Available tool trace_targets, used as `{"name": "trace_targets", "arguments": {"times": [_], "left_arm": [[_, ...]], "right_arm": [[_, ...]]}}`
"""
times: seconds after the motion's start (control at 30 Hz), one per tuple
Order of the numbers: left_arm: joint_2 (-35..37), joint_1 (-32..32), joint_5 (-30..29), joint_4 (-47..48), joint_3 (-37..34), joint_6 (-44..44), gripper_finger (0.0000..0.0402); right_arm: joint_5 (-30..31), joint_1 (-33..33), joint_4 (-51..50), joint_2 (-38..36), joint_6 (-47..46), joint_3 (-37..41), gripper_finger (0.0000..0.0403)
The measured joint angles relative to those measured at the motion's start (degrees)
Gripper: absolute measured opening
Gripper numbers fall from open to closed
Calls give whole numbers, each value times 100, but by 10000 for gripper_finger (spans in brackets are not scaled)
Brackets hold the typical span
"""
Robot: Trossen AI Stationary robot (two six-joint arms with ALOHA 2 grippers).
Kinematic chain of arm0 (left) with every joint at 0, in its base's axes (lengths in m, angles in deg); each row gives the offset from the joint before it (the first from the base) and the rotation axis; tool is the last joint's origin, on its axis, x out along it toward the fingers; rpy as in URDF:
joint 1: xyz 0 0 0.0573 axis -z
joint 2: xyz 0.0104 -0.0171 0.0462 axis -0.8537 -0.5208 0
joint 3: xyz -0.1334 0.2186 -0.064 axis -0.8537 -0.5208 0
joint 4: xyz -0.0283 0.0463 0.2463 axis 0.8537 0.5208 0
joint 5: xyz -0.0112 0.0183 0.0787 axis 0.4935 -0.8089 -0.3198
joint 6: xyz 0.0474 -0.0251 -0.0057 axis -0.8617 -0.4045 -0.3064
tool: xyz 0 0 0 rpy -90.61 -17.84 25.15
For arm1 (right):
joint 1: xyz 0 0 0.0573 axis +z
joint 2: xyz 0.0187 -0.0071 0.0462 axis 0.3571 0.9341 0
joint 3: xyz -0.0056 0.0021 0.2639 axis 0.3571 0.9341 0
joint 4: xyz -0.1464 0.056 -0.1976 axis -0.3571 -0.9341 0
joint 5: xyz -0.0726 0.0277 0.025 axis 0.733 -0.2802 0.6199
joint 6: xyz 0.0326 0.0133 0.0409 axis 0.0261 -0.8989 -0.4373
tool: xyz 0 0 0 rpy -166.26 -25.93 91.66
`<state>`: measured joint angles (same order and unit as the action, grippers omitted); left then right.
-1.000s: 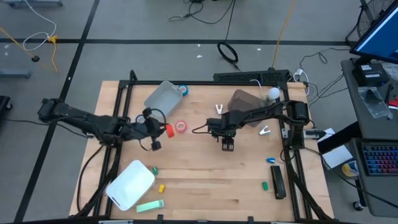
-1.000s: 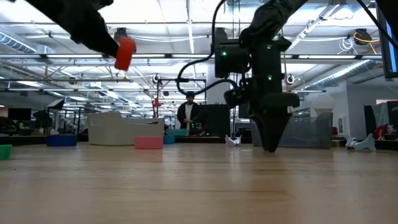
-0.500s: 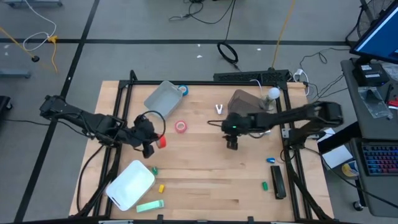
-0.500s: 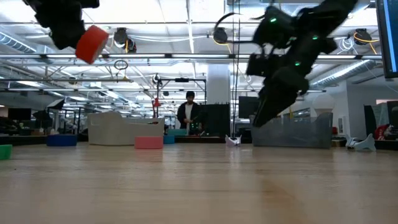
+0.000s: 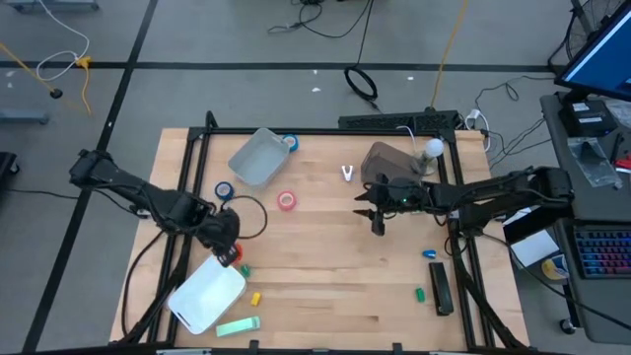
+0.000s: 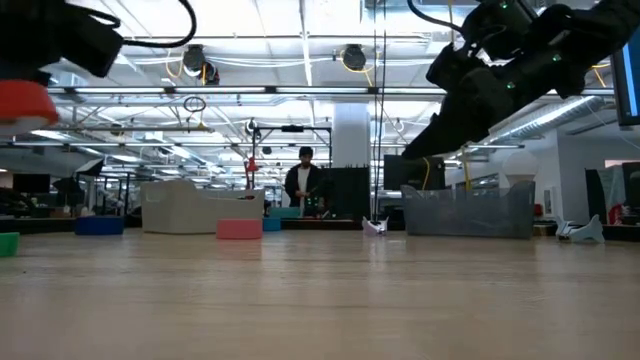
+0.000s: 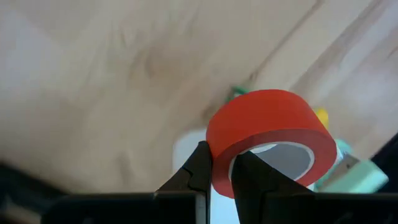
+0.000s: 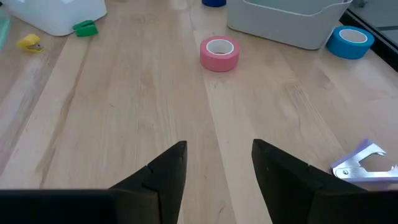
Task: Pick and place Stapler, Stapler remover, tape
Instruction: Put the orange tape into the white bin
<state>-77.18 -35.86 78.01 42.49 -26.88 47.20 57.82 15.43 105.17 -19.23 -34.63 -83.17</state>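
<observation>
Since a second ago we've watched the left gripper [image 5: 229, 254] carry its red tape roll [image 5: 226, 260] from mid-table toward the near left corner, right up to the edge of the white bin [image 5: 207, 292]. Meanwhile the right gripper [image 5: 379, 225] has risen from low over the tabletop [image 5: 325, 266], with hardly any sideways movement.

From the high view we also see a pink roll [image 5: 287, 201] lying flat near the middle, a blue roll [image 5: 225, 190] further left, and another blue roll [image 5: 290, 142] touching the grey bin [image 5: 255, 157] at the far edge. A silver staple remover [image 5: 347, 174] sits toward the far side, and a dark stapler [image 5: 440, 287] lies near the right edge.

Low view: the red roll [image 6: 24, 101] hangs well above the table at the left, pinched in the left gripper [image 6: 40, 70]. The right gripper [image 6: 440, 140] hovers high on the right. A person [image 6: 301, 188] stands in the room behind.

Left wrist view: the fingers [image 7: 200, 169] are clamped on the wall of the red roll [image 7: 267, 134], one outside, one inside the pale core, with the white bin [image 7: 186, 149] underneath.

Right wrist view: the fingers [image 8: 163, 171] stand apart, holding nothing. Ahead we see the pink roll [image 8: 219, 53], a blue roll [image 8: 350, 42] beside the grey bin [image 8: 292, 18], and the staple remover [image 8: 367, 165] close by.
</observation>
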Motion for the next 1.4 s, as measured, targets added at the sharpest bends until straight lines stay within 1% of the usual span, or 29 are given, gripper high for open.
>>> {"name": "trace_targets", "arguments": {"times": [0.1, 0.2, 0.33, 0.4, 0.47, 0.53, 0.83, 1.03, 1.17, 1.23, 1.4], "left_arm": [[-181, 285, 136, 222, 317, 479, 34], [-321, 583, 267, 216, 574, 1066, 34], [-494, 1005, 426, 166, 623, 1816, 34], [-597, 1178, 573, 225, 621, 2016, 34], [-679, 1262, 829, 306, 621, 2037, 34], [-750, 1269, 950, 414, 619, 2032, 34], [-975, 1311, 959, 424, 586, 1813, 34], [-1040, 1332, 1170, 292, 293, 1731, 34], [-1040, 1328, 1151, 245, 133, 1731, 34], [-1038, 1311, 1125, 80, 24, 1731, 34], [-1038, 1225, 1152, -855, -438, 1592, 34]], "right_arm": [[1, 0, -3, 0, 0, 15, 178], [1, 0, 10, 0, 17, 15, 178], [-1, 0, 67, 0, 140, 15, 176], [-1, 0, 77, 0, 199, 15, 178], [-1, 0, 106, 0, 227, 15, 179], [-5, 0, 195, 2, 256, 15, 179], [-23, 0, 661, 2, 328, 13, 178], [-25, 0, 650, 4, 328, 13, 176], [-25, 0, 639, 4, 326, 13, 178], [-25, 0, 636, 4, 326, 13, 178], [-25, 0, 636, 4, 308, 13, 177]]}}
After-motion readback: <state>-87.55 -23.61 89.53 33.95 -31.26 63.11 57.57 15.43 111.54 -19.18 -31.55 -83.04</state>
